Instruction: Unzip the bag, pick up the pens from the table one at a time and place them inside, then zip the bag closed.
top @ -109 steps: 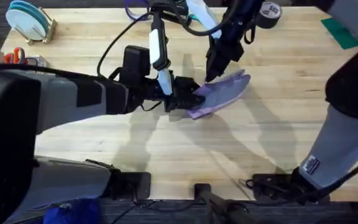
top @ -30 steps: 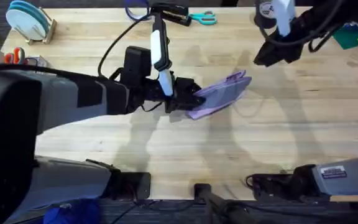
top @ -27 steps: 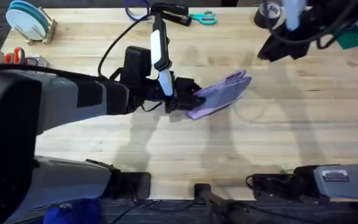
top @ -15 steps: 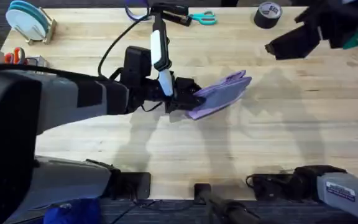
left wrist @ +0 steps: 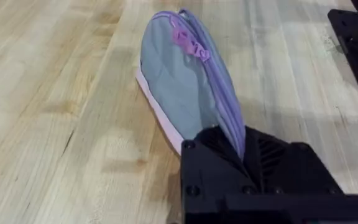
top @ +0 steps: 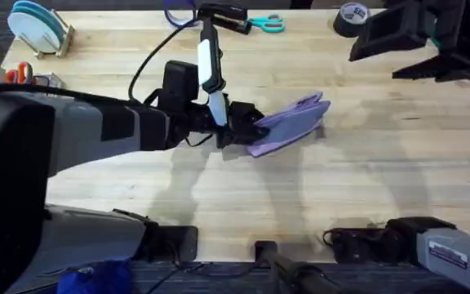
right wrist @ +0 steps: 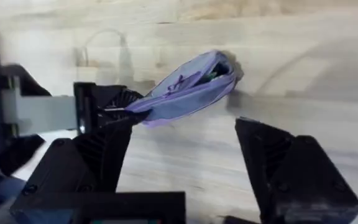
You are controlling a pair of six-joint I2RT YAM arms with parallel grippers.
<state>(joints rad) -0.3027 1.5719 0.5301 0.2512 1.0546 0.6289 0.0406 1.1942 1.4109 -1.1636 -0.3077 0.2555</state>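
Centrally on the table [top: 357,171], the bag [top: 288,124] lies with one end pinched in the left gripper [top: 250,129], its far end raised and gaping. Right gripper [right wrist: 182,165] hangs high near the table's far right, fingers spread, holding nothing.

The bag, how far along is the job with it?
Unzipping looks done: the bag gapes at one end, something green inside, likely a pen. The left gripper clamps the other end; the right gripper hangs open, empty. Left: zipping it closed.
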